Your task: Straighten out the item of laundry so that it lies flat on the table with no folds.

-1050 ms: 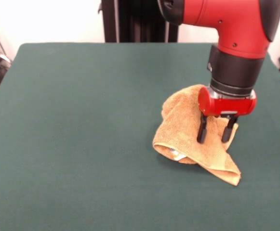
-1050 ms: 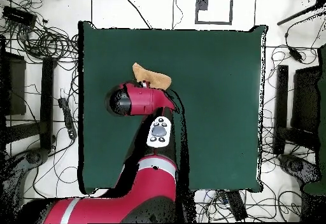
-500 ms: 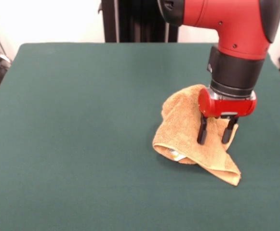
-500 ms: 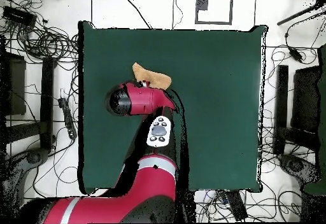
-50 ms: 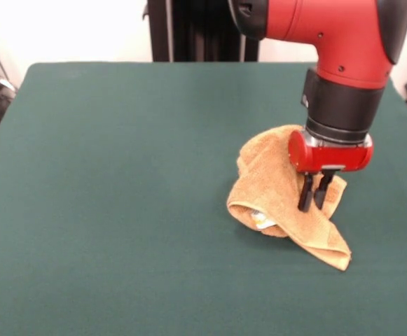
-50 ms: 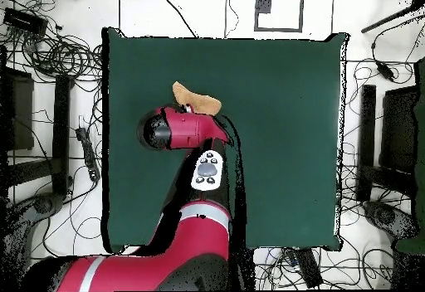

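The towel (image 5: 280, 189) is shown crumpled and folded on the table (image 5: 119, 175), toward 3 o'clock of the table's centre in the front view, with one corner trailing toward 5 o'clock. A small white label is seen at its lower left fold. The gripper (image 5: 313, 199) is closed narrowly, pinching a fold of the towel's upper layer. In the overhead view, the towel (image 6: 197, 100) is partly covered by the arm (image 6: 187, 128).

No readable text anywhere you look, honestly. Small white label (image 5: 263, 222) pokes out at lower left fold of towel (image 5: 280, 189) in front view, but nothing on it legible. Arm (image 5: 343, 42) shows no brand or number. Button pad on arm (image 6: 207, 172) in overhead view: markings too small to read.
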Controlling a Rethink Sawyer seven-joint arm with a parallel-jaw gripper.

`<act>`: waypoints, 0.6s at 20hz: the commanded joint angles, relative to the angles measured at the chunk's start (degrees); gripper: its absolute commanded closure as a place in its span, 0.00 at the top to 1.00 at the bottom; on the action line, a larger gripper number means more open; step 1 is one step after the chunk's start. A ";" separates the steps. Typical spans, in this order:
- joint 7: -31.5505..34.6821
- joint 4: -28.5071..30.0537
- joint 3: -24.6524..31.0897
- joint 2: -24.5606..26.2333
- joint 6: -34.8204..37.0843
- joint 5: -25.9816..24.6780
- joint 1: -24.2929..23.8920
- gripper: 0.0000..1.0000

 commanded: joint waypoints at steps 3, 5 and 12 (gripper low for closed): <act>9.05 1.84 4.23 4.31 4.23 0.75 -0.30 0.00; 9.02 1.86 4.25 4.33 4.08 0.70 -0.34 0.00; 10.32 2.90 4.75 3.17 1.24 1.25 -1.14 0.00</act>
